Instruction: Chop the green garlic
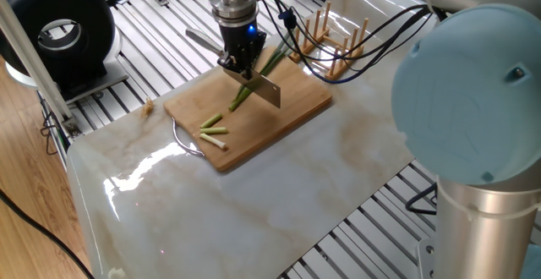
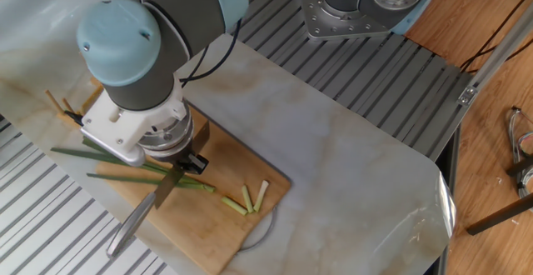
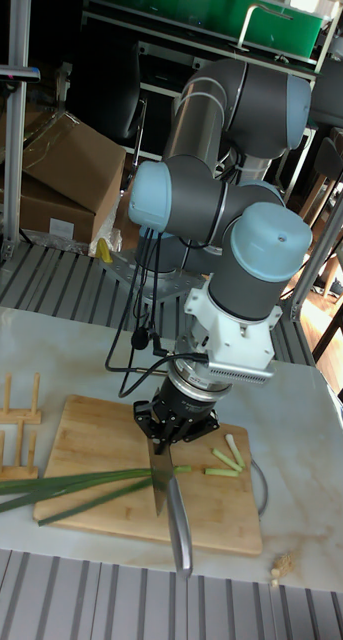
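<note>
Marble-patterned bench [image 1: 279, 203] carried a wooden cutting board [image 1: 292, 114]. Gripper [image 3: 174, 428] was clenched on the knife [image 3: 174, 500], blade pointing down onto the board across the green garlic [image 3: 81, 485]. The stalk lay along the board, dark leaves trailing off its edge toward the wooden peg rack [image 1: 325, 38]. Three cut pieces [image 1: 214, 131] lay close together near the board's other end, apparently just apart from the blade, though contact was hard to judge.
</note>
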